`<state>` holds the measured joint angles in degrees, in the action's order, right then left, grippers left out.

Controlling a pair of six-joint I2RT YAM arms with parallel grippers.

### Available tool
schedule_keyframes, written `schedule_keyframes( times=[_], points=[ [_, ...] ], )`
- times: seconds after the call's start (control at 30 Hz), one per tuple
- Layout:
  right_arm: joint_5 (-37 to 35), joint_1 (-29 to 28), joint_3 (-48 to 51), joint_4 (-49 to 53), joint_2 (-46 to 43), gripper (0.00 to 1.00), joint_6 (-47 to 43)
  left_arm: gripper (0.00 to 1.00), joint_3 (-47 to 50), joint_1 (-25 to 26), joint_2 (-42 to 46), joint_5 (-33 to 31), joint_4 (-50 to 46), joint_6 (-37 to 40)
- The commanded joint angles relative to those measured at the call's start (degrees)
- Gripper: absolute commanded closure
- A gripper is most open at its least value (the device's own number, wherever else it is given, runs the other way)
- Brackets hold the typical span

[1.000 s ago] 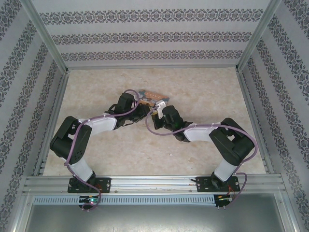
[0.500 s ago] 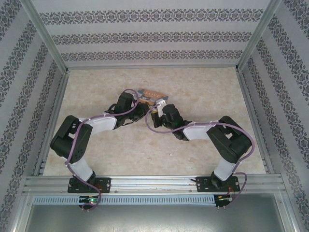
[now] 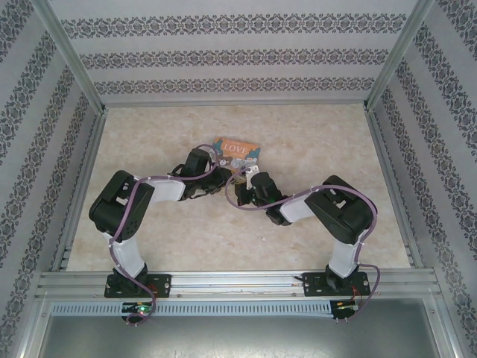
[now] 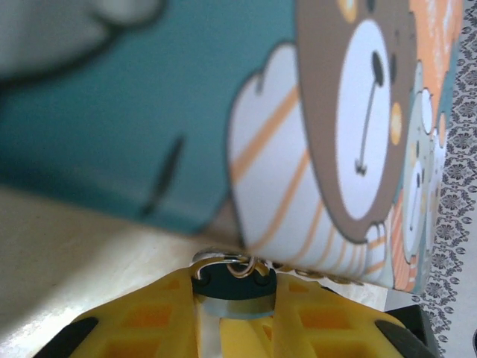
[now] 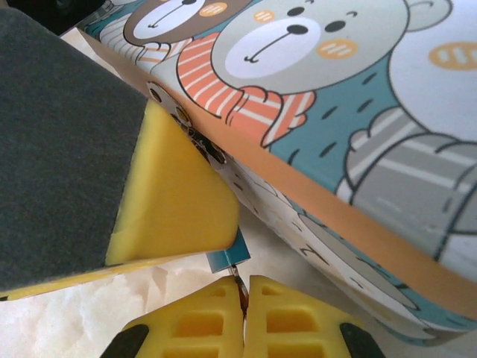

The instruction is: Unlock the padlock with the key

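Observation:
The padlock (image 4: 246, 288) is a tiny dark blue block with a silver shackle (image 4: 212, 261) hooked through a small ring at the cartoon-printed box (image 4: 112, 112). My left gripper (image 4: 236, 292) is slightly open around the padlock, one yellow finger against each side. In the right wrist view the padlock's blue underside (image 5: 226, 258) pokes out below the left finger (image 5: 171, 194). My right gripper (image 5: 244, 287) is shut on the key (image 5: 240, 294), a thin dark blade whose tip meets the padlock's underside. From above, the left gripper (image 3: 218, 177) and right gripper (image 3: 248, 174) meet just in front of the box (image 3: 237, 148).
The box (image 5: 335, 112) lies flat on the marbled table (image 3: 320, 149), right behind both grippers. Patterned walls and an aluminium frame (image 3: 223, 282) close in the table on all sides. Both forearms stretch low across the table's middle.
Both grippers have come down lower, and the box's LOVE lid now shows clearly. Both elbows have swung inward. The left gripper's hold has widened a little.

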<state>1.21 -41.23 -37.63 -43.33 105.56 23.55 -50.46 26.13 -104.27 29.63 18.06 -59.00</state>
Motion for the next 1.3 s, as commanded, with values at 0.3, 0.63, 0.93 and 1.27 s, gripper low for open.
schedule_keyframes(
  times=[0.3, 0.63, 0.93, 1.27],
  points=[
    [1.85, -1.66, 0.89, -7.47, 3.94, 1.0, 7.91, 0.58, 3.16, -1.56, 6.8, 2.55, 2.63, 2.3],
    [6.19, -1.31, -0.25, -7.98, 3.6, 1.0, 16.44, 0.52, 12.82, -9.32, 19.43, 2.01, 5.67, 3.84],
    [6.68, -1.31, 2.18, -15.5, 4.54, 1.0, 28.36, 0.52, 17.67, -11.69, 22.81, 4.62, 6.93, 4.3],
    [6.11, -1.93, 1.94, -18.17, 5.95, 1.0, 36.57, 0.53, 19.52, -11.53, 16.9, 8.29, 15.07, 1.4]
  ],
)
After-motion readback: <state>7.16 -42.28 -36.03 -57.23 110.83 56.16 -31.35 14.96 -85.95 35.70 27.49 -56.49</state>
